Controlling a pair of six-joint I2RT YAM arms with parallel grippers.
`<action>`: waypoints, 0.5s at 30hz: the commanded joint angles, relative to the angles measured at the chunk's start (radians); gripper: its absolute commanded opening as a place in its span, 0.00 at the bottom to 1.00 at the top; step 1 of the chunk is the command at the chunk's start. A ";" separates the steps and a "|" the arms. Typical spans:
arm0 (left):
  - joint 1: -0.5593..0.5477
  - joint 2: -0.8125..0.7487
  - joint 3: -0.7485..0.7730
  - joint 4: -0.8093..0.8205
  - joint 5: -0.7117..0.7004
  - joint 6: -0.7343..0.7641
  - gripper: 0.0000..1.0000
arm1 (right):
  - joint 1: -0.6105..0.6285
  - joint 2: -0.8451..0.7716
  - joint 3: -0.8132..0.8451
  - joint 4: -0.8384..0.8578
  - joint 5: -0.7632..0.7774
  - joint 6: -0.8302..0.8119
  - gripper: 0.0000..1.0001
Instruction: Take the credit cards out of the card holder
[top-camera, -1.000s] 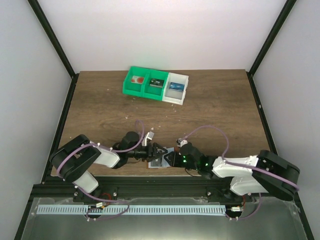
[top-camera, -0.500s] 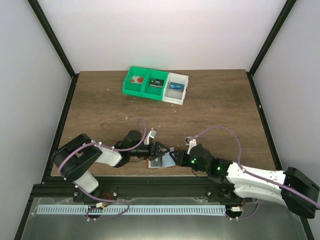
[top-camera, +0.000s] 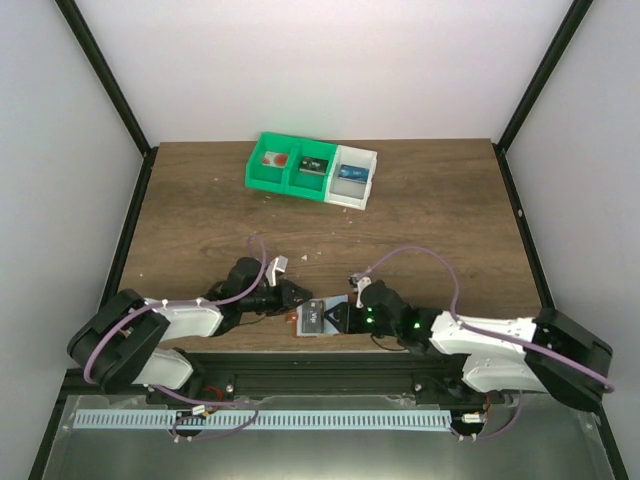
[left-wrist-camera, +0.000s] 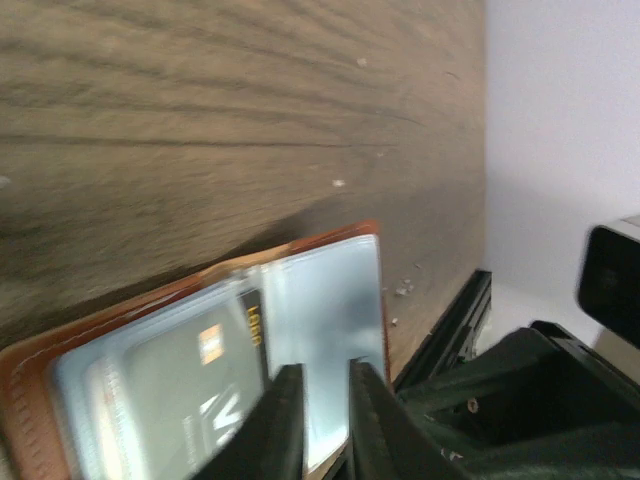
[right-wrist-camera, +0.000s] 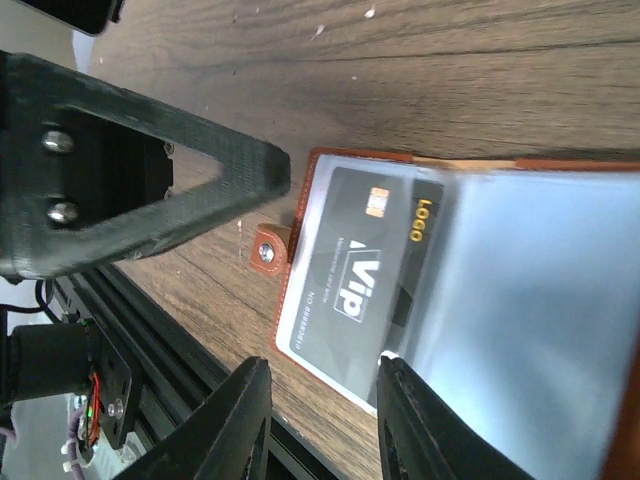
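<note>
The card holder (top-camera: 299, 322) lies open near the table's front edge, brown leather with clear pale pockets (right-wrist-camera: 540, 300). A dark credit card (right-wrist-camera: 360, 270) marked VIP sits inside its pocket, also seen as the card (left-wrist-camera: 190, 370) in the left wrist view. My left gripper (top-camera: 293, 296) hovers at the holder's (left-wrist-camera: 330, 290) left edge, jaws a narrow gap apart with nothing between them. My right gripper (right-wrist-camera: 320, 410) is open at the holder's right. One fingertip (right-wrist-camera: 395, 375) rests at the pocket's edge beside the card. The other finger (right-wrist-camera: 240, 420) is over bare wood.
A green-and-white three-compartment bin (top-camera: 312, 170) with small items stands at the back of the table. The black frame rail (top-camera: 300, 370) runs just in front of the holder. The left gripper's black body (right-wrist-camera: 130, 170) looms close in the right wrist view.
My left gripper has drawn back to the left off the holder and narrowed its jaws. The right arm swung out and came back to the holder's right side.
</note>
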 joint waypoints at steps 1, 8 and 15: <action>0.008 -0.004 -0.013 -0.109 -0.025 0.087 0.09 | -0.005 0.105 0.102 0.032 -0.067 -0.042 0.31; 0.008 0.001 -0.018 -0.194 -0.081 0.167 0.00 | -0.011 0.238 0.144 0.040 -0.046 -0.041 0.28; 0.008 0.065 -0.024 -0.179 -0.053 0.216 0.00 | -0.026 0.329 0.154 0.064 -0.060 -0.023 0.26</action>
